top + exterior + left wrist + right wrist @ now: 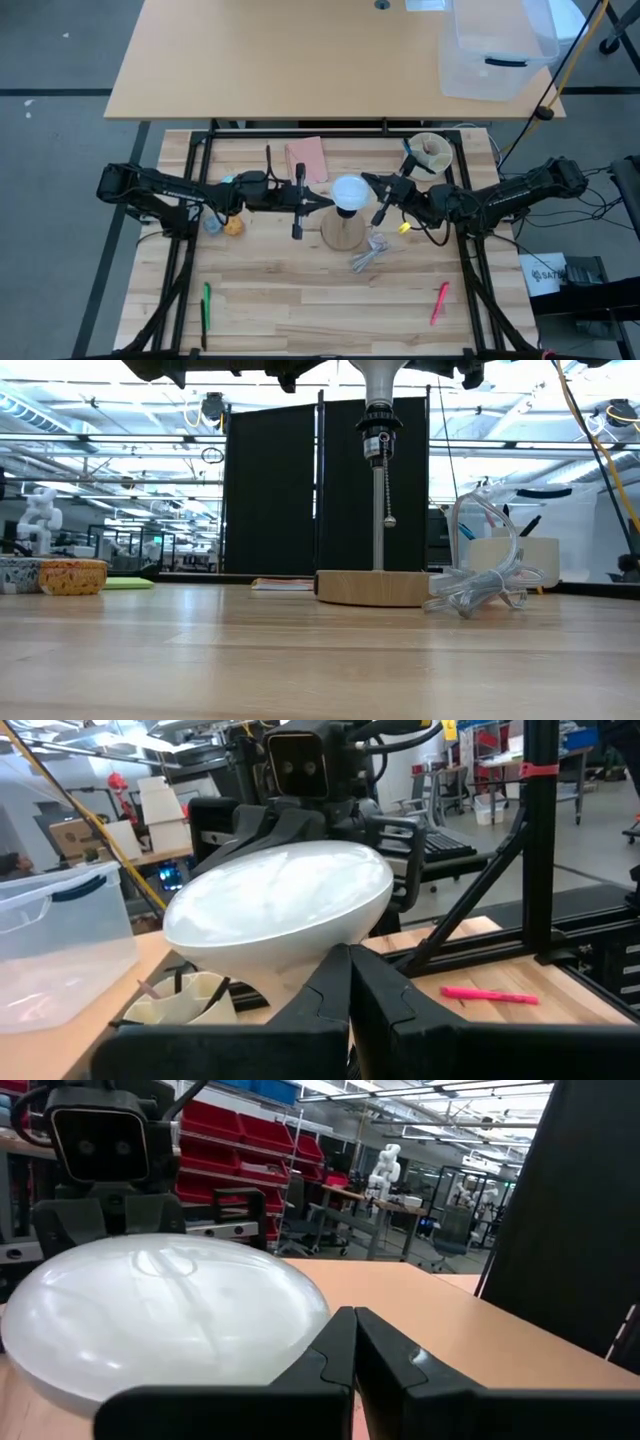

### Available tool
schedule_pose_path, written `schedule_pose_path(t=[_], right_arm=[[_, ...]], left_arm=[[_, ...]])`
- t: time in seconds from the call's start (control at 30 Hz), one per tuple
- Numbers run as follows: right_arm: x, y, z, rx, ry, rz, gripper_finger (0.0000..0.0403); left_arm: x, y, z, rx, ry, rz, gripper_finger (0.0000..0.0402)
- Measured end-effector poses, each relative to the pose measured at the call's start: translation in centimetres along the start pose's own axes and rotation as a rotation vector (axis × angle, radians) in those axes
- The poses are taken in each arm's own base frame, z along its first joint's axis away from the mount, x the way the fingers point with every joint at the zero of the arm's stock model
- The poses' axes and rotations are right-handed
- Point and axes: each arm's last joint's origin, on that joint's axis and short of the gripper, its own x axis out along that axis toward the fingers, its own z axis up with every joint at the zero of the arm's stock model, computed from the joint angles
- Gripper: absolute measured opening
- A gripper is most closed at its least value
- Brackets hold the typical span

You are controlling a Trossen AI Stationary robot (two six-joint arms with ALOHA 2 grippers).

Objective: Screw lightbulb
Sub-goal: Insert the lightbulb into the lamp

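The white lightbulb [349,192] sits upright in the black socket [375,432] at the top of a lamp pole, which rises from a round wooden disc [372,587]. My left gripper [328,203] is shut and level at the bulb's left side; its tips [350,965] stand just under the dome [280,905]. My right gripper [368,184] is shut and level at the bulb's right side, its tips [355,1330] beside the dome's rim [160,1315]. The low view cuts off the dome and both grippers. My left gripper's shut fingertips [338,982] stand against the underside of the dome where it tapers [300,960], coming level from the table's left; I cannot tell whether they touch it. My right gripper's shut fingertips [338,1342] stand at the dome's edge [318,1320], coming level from the table's right; I cannot tell whether they touch it.
A bundled clear cord lies just right of the disc. An orange ball [234,226], a pink notebook [306,158] and a bowl [430,152] lie farther back. A green pen [206,305] and a pink pen [439,302] lie near the front. A clear bin [497,50] stands on the far table.
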Motion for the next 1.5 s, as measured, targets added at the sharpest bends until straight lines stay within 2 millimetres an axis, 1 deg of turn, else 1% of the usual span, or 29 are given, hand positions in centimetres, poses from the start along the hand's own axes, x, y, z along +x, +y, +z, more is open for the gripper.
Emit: schedule_pose_path(t=[0.27, 0.8, 0.97, 1.07, 1.13, 1.17, 1.27, 1.5], right_arm=[[0.0, 0.1, -0.2, 0.011, 0.014, 0.015, 0.0], [-1.1, 1.2, 0.0, -0.005, 0.024, 0.04, 0.0], [-1.4, 1.6, 0.1, -0.002, 0.017, 0.069, 0.0], [-1.7, 2.1, 0.1, -0.004, 0.008, 0.128, 0.0], [-1.7, 2.4, -0.4, -0.034, 0.034, 0.139, 0.0], [-1.8, 2.5, -0.6, -0.047, 0.047, 0.136, 0.0], [-1.8, 2.2, -0.3, -0.027, 0.039, 0.095, 0.0], [-2.1, 2.4, -0.3, -0.029, 0.057, 0.063, 0.0]], left_arm=[[0.0, 0.3, -0.2, 0.0, 0.016, 0.014, 0.0], [-0.1, 1.1, -0.6, -0.011, 0.039, 0.038, 0.0], [-0.2, 1.6, -0.7, -0.019, 0.05, 0.065, 0.0], [-0.2, 2.1, -0.8, -0.024, 0.051, 0.1, 0.0], [-0.3, 2.4, -0.7, -0.029, 0.048, 0.108, 0.0], [-0.3, 2.5, -0.7, -0.036, 0.046, 0.108, 0.0], [-0.3, 2.6, -0.8, -0.042, 0.047, 0.097, 0.0], [-0.3, 2.4, -0.9, -0.044, 0.064, 0.081, 0.0]])
